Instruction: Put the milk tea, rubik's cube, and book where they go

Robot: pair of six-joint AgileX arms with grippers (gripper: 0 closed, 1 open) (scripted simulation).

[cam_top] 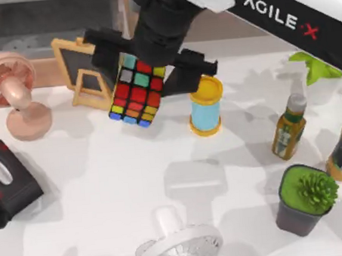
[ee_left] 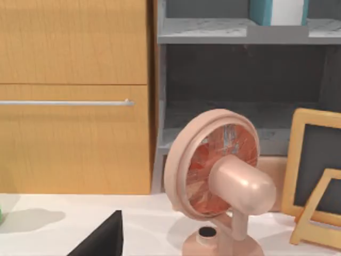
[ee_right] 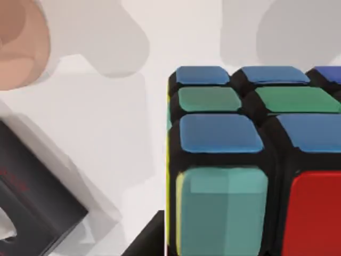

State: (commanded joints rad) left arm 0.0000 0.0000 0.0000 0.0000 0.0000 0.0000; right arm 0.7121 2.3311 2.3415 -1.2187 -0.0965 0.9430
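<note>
While the white fan (cam_top: 180, 247) stands nearest on the surface (cam_top: 105, 193), the right gripper (cam_top: 147, 64), jaws closed on opposite flat faces, holds the rubik's cube (cam_top: 136, 90) aloft before the chalkboard (cam_top: 85, 66); it looks light, rigid and slick-stickered.

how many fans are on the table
2: a pink fan at the table's far left edge, and a white fan at the near edge, middle. Others could be hidden under the arm.
</note>
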